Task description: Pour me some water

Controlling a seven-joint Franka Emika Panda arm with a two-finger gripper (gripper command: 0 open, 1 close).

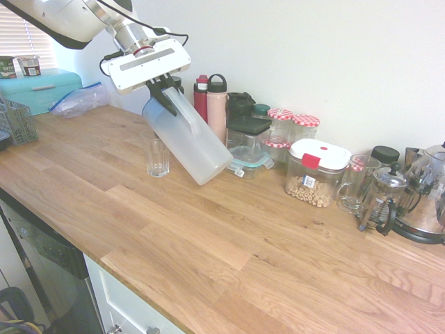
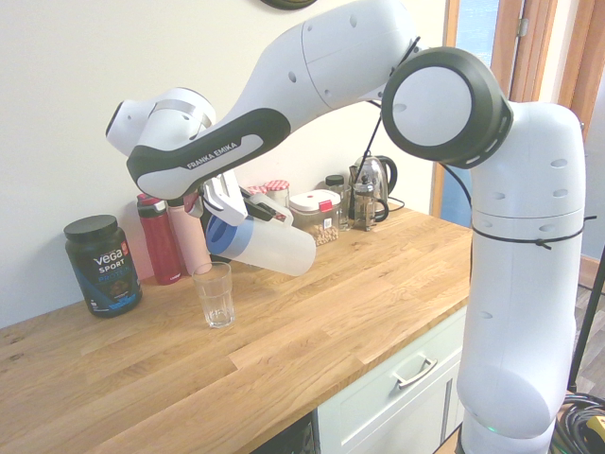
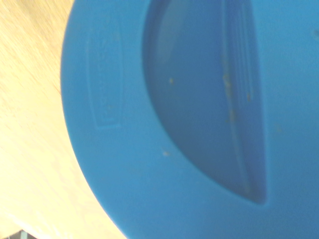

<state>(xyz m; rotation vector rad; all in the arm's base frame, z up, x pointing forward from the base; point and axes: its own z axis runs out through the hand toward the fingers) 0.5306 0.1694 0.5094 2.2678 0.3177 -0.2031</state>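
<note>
**Tilting the pitcher over the glass**

I see the gripper (image 1: 165,89) closed on the handle of the frosted pitcher (image 1: 189,142), which hangs in the air, off the wooden counter (image 1: 208,236). The pitcher leans strongly, its blue lid (image 2: 223,236) lowered toward the empty glass (image 2: 215,294) that stands just below the lid, nearer the counter's back edge than its front edge. I cannot make out the water inside the pitcher. Against the wall behind stand a red bottle (image 1: 201,97) and a pink bottle (image 1: 217,106).
</note>
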